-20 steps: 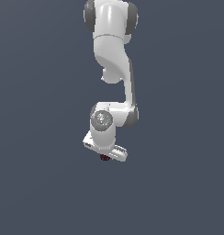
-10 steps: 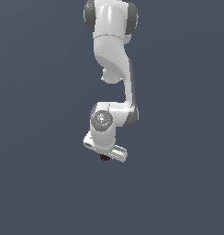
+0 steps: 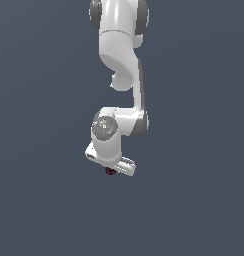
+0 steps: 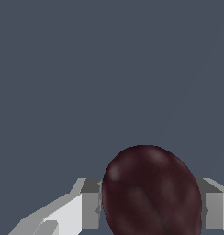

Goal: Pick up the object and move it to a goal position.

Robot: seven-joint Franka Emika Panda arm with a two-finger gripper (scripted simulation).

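The arm has shifted slightly: claw (image 3: 111,169) stays apparently clamped on the maroon ball (image 4: 152,193).

Glossy white arm (image 3: 119,45) (grey joint caps), pale grey claw (image 3: 110,169) fingers (image 4: 91,204)

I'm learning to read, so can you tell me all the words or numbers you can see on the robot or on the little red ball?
None: there are no words, numbers or signs to read.
The white arm: plain, no writing.
The round joint cap: a few tiny coloured specks, too small and blurred to read as anything.
The maroon ball: only mottled dark patches, no letters.
The grey background: blank.
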